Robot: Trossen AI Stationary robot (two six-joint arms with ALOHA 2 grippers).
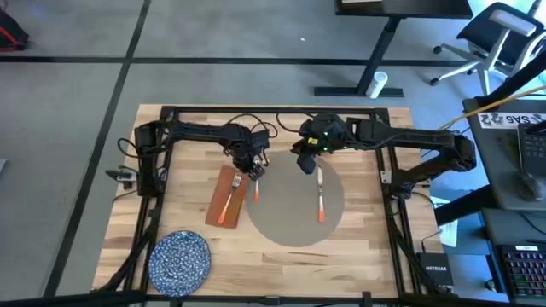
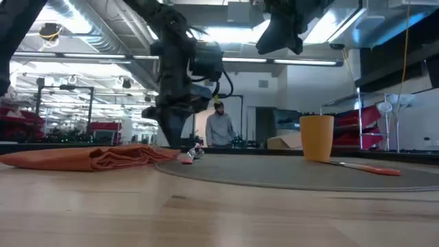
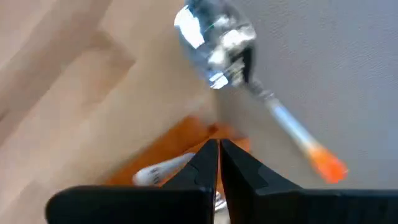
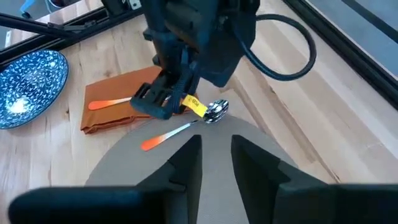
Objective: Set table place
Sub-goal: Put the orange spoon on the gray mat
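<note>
The left gripper (image 3: 217,163) has its fingers pressed together with nothing between them; its tips hang just above the far end of the napkin (image 1: 227,194), beside the spoon (image 3: 249,74). The left wrist view shows the spoon's shiny bowl on bare wood and its orange-tipped handle on the placemat (image 1: 296,203), so the spoon lies across the mat's left edge. The fork (image 1: 232,197) on the napkin is almost hidden there; only a pale tip shows under the fingers. In the right wrist view the left gripper covers the fork's prongs, leaving the orange handle visible.

The right gripper (image 4: 216,155) has its fingers apart and empty, held above the mat's far edge. The high view hides its fingertips under the arm. The knife (image 1: 320,198) lies on the right half of the mat and falls outside both wrist views.

The mat lies near the middle of the table (image 1: 358,247), the napkin touching or just beside its left edge. The blue plate (image 1: 180,258) sits at the near-left corner, cut off in the right wrist view. Only the low view shows an orange cup (image 2: 317,137) standing on the far part of the mat and a person (image 2: 219,128) far off in the room.
</note>
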